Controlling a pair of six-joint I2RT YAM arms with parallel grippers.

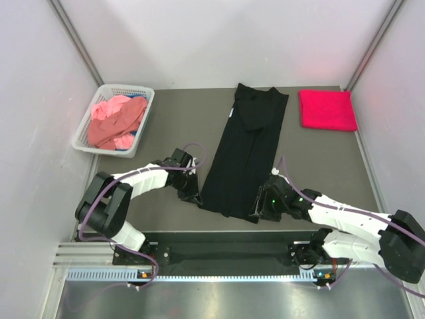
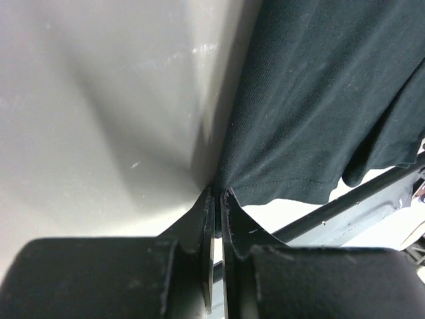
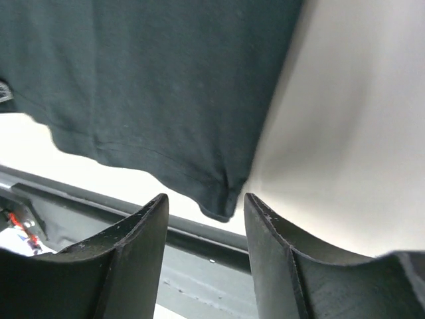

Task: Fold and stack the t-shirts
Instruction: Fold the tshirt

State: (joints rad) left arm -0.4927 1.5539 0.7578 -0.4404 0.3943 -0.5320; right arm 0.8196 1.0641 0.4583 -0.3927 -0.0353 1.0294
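1. Where it lies down the middle of the counter (image 1: 176,126), the black t-shirt (image 1: 242,156) is folded lengthwise into a long, narrow strip. One end points toward the far wall and the hem sits at the near edge, close to the arms' bases.
2. At the hem's near-left corner, the left hand (image 2: 217,193) has its fingers drawn almost together, with only a slit between them. It pinches the cloth at the tips, and small creases run out from that spot.
3. At the hem's near-right corner, the right hand (image 3: 206,199) stands moderately wide, with one finger (image 3: 143,239) to each side. The corner of the hem lies just ahead of the tips, and nothing is gripped.
4. Both hands sit low over the counter, with the strip's hem stretched between them.
5. At the far right, well apart from the black one, a red t-shirt (image 1: 327,109) rests on the counter, folded into a neat rectangle.
6. At the far left, a white lattice basket (image 1: 83,133) holds a rumpled heap of pink t-shirts (image 1: 116,123).
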